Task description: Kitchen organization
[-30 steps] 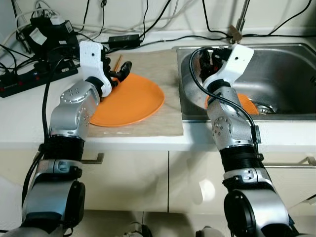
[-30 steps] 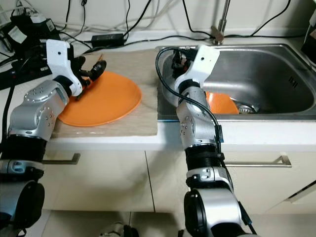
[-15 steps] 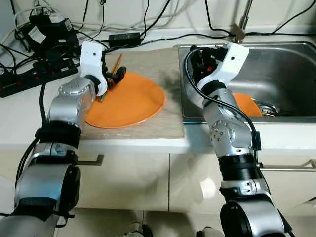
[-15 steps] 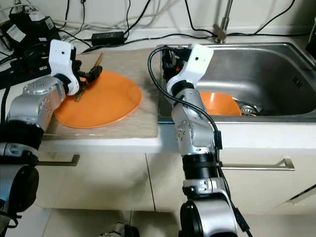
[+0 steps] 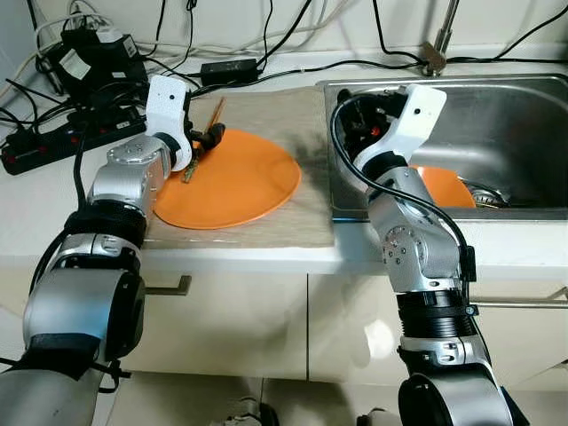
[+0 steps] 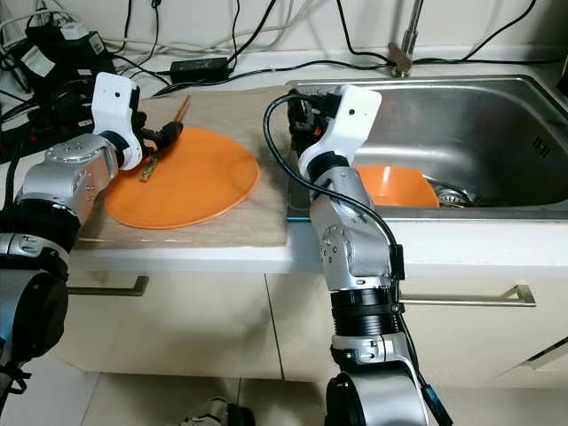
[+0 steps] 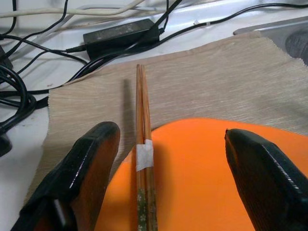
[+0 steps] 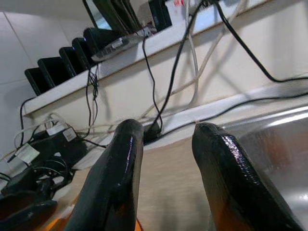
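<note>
Orange plate, chopsticks and a bowl in the sink

A round orange plate lies flat on a beige mat on the counter. A pair of wooden chopsticks, bound by white tape, rests across its far-left rim onto the mat. An orange bowl sits in the steel sink.

White countertop along pale wall, black cables trailing down wall and across counter. Power strip and black adapters at back left. Stainless sink set in counter, tap stem behind. Cream cabinet fronts below, metal handles. Light floor underneath.
</note>
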Robot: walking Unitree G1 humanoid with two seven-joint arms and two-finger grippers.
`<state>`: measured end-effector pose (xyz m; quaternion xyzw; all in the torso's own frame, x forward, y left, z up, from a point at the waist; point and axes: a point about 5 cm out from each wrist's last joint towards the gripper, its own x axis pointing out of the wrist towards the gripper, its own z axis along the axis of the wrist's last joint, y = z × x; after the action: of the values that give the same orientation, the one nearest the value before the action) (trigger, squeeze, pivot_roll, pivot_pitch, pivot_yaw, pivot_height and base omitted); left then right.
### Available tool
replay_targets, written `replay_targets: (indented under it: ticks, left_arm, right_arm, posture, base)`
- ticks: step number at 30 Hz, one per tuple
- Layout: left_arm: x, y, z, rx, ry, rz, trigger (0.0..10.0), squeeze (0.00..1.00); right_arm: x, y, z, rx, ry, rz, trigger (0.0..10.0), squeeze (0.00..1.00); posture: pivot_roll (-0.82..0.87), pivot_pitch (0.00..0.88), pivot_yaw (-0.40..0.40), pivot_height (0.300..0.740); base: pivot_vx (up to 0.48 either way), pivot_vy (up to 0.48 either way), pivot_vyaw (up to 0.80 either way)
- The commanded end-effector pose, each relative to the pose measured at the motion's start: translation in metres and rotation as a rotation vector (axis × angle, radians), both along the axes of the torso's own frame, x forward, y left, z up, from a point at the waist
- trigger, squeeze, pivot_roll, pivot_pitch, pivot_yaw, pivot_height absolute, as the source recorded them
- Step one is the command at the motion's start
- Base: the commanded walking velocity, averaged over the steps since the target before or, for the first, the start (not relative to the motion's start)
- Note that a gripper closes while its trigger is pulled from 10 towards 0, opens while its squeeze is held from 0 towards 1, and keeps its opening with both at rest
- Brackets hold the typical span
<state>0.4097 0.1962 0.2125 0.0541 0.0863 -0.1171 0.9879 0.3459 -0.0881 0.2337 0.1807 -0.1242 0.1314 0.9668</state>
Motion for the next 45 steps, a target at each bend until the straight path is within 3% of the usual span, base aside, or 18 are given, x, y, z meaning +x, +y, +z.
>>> replay_targets:
  ticks: [1, 15, 45]
  left_arm:
    - [0.0019, 0.0031, 0.0071, 0.016, -0.017, 0.003, 10.0, 0.0]
    - [0.0033, -0.0005, 0.0002, 0.012, 0.031, -0.012, 10.0, 0.0]
    - [0.0034, -0.0005, -0.0009, 0.007, 0.042, -0.01, 10.0, 0.0]
  right_arm:
    - [-0.0034, 0.0057, 0.0019, -0.018, -0.005, 0.032, 10.0, 0.0]
    - [-0.0063, 0.0033, -0.0031, -0.056, 0.018, 0.036, 10.0, 0.0]
    - [-0.0066, 0.0032, -0.0033, -0.057, 0.02, 0.037, 10.0, 0.0]
  posture:
    - [-0.09, 0.0, 0.136, 0.707]
    - [-0.11, 0.0, 0.135, 0.707]
    - [-0.11, 0.0, 0.136, 0.707]
  base:
    - [0.0, 0.0, 0.0]
    - [0.0, 0.0, 0.0]
    - [0.0, 0.0, 0.0]
